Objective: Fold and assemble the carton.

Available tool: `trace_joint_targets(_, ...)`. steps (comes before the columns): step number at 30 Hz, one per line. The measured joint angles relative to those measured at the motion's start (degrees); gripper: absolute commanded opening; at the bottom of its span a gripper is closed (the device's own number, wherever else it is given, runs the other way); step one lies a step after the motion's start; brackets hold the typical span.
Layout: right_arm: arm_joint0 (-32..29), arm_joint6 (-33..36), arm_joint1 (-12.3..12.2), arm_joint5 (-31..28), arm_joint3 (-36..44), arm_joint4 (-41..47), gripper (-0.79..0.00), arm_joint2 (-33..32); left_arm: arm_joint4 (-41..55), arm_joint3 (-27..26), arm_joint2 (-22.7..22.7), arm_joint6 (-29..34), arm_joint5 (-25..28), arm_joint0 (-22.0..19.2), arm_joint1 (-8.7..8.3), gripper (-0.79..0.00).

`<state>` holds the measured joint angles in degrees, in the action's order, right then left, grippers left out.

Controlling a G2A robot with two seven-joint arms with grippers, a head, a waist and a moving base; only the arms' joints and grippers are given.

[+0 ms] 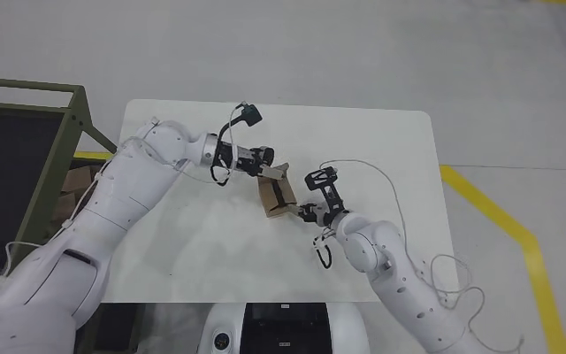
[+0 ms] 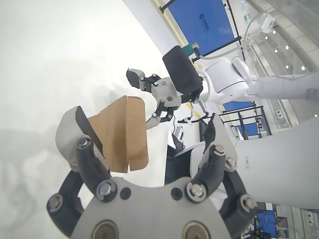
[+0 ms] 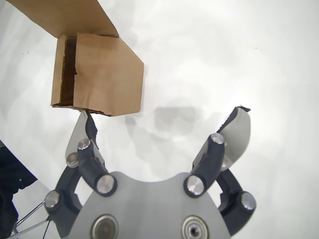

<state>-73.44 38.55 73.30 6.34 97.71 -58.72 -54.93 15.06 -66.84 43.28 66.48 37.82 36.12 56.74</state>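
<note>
A small brown cardboard carton [image 1: 276, 196] stands partly folded near the middle of the white table [image 1: 380, 142], with a flap raised at its far side. My left gripper [image 1: 275, 168] is open at that far side; in the left wrist view one finger [image 2: 79, 123] lies against the carton's flap [image 2: 124, 135]. My right gripper [image 1: 306, 212] is open at the carton's near right corner. In the right wrist view the carton [image 3: 107, 75] shows an open side, and one fingertip [image 3: 86, 120] touches its lower edge. The right gripper [image 2: 149, 100] also shows beyond the flap.
A green-framed cart [image 1: 40, 133] stands off the table's left edge, with cardboard pieces [image 1: 75, 188] beside it. A thin cable [image 1: 389, 190] loops from the right arm over the table's right part. A yellow floor line [image 1: 495, 217] runs to the right.
</note>
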Motion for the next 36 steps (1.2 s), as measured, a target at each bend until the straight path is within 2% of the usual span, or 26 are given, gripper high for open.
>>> trace_joint_targets(11,-1.26,2.24,-0.50,-2.65,0.16,-0.37,0.000,-2.08,1.62,-3.80,-4.79,-1.71,1.72,-0.44,-2.62,0.000)
trace_joint_targets(19,0.57,3.65,0.01,-1.48,-0.98,0.30,0.000,-1.31,1.45,-5.59,-9.47,-2.35,2.35,-2.39,-4.28,0.000)
trace_joint_targets(27,2.28,3.59,0.57,-0.74,-2.37,1.52,0.000,-0.63,2.94,-4.25,-13.60,-2.66,2.66,-5.02,-4.16,0.000)
trace_joint_targets(36,2.13,2.83,0.60,-2.13,-2.94,3.69,0.000,-1.96,4.18,-1.98,-17.46,-3.05,3.05,-7.64,-3.17,0.000)
